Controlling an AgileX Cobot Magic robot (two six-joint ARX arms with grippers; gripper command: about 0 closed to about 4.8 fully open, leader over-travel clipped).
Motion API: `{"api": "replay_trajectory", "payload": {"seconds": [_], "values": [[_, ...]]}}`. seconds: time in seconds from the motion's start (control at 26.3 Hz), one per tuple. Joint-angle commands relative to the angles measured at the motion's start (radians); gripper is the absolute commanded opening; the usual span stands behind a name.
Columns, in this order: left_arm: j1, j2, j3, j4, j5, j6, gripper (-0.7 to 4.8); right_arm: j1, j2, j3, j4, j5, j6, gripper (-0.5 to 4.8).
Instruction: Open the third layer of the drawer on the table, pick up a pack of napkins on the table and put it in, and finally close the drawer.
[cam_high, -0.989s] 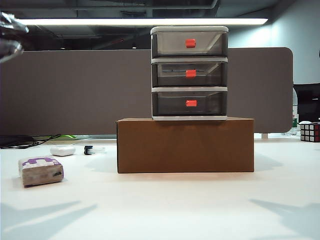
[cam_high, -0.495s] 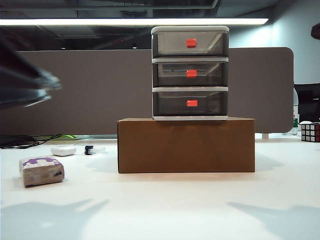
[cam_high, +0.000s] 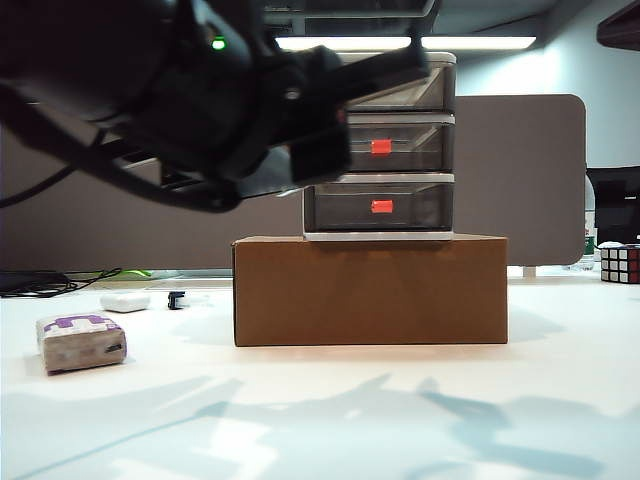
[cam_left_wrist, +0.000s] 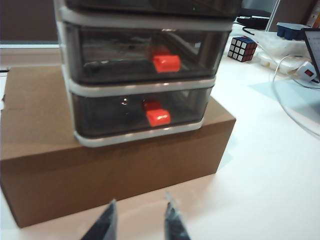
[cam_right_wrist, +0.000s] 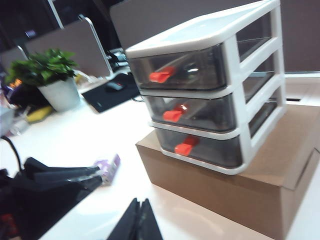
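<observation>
We count one drawer (cam_high: 379, 150) of three shut tiers on one box (cam_high: 370, 290), one napkin pack (cam_high: 82, 341) at 8 o'clock on the tabletop (cam_high: 320, 410), left claw (cam_left_wrist: 137, 222) slightly parted and empty before the box, right claw (cam_right_wrist: 139, 222) pressed closed, empty.

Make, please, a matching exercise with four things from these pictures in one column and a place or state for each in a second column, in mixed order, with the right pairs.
Things:
1. pack of napkins
2. drawer
3. Rubik's cube
4. right end effector

Places or states:
A. stands on the brown cardboard box, all three tiers closed
B. fingers pressed together, holding nothing
C. lies on the table at the left side of the exterior view
D. sits at the far right edge of the exterior view

Pairs: 1-C, 2-A, 3-D, 4-B
</observation>
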Motion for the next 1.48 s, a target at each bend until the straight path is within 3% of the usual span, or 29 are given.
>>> {"api": "replay_trajectory", "payload": {"seconds": [0.04, 0.19, 0.27, 0.34, 0.42, 0.53, 0.61, 0.8, 0.91, 1.48], "values": [[0.000, 0.008, 0.045, 0.015, 0.017, 0.008, 1.17, -0.004, 0.100, 0.040, -0.021, 0.002, -0.071, -0.04], [0.003, 0.007, 0.050, 0.069, 0.058, 0.006, 1.17, 0.000, 0.251, 0.085, 0.011, 0.000, -0.073, -0.03], [0.007, 0.042, 0.060, 0.081, 0.054, -0.078, 1.16, 0.002, 0.354, 0.125, 0.032, -0.024, -0.072, -0.04], [0.013, 0.134, 0.112, 0.079, 0.045, -0.101, 1.16, 0.001, 0.447, 0.161, 0.078, -0.073, -0.072, -0.04], [0.012, 0.246, 0.191, 0.079, 0.011, -0.096, 1.16, 0.001, 0.529, 0.198, 0.109, -0.106, -0.073, -0.04], [0.015, 0.372, 0.299, 0.079, -0.144, -0.089, 1.17, 0.001, 0.620, 0.248, 0.113, -0.129, -0.074, -0.04], [0.016, 0.420, 0.338, 0.079, -0.182, -0.089, 1.17, 0.001, 0.657, 0.266, 0.114, -0.128, -0.074, -0.03], [0.039, 0.452, 0.384, 0.078, -0.185, -0.085, 1.22, 0.000, 0.711, 0.278, 0.161, -0.143, -0.076, -0.04], [0.077, 0.452, 0.414, 0.074, -0.192, -0.045, 1.89, 0.000, 0.723, 0.282, 0.167, -0.154, -0.077, -0.03], [0.135, 0.481, 0.429, 0.092, -0.136, -0.064, 1.88, 0.001, 0.723, 0.282, 0.164, -0.154, -0.107, -0.04]]}}
